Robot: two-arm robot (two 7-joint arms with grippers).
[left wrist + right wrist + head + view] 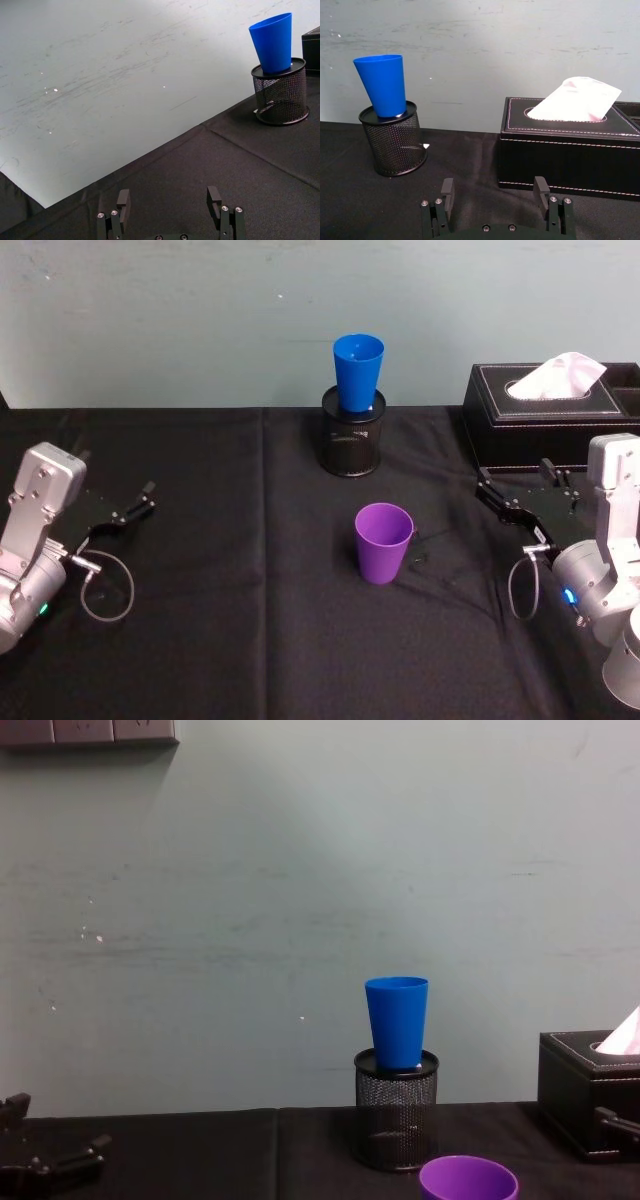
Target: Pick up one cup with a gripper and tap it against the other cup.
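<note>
The purple cup (384, 542) stands upright on the black cloth at the table's middle, its rim also low in the chest view (468, 1180). Behind it the blue cup (358, 370) (396, 1020) (273, 42) (383, 85) sits upright on the closed top of an upturned black wire-mesh pen holder (352, 438). My right gripper (512, 486) (494, 192) rests open to the right of the purple cup, well apart from it, holding nothing. My left gripper (138, 504) (169, 202) lies open at the far left, also holding nothing.
A black tissue box (550, 400) (570, 150) with a white tissue sticking up stands at the back right, just behind the right gripper. The pale wall runs close behind the table's rear edge. Black cloth (240, 570) covers the table.
</note>
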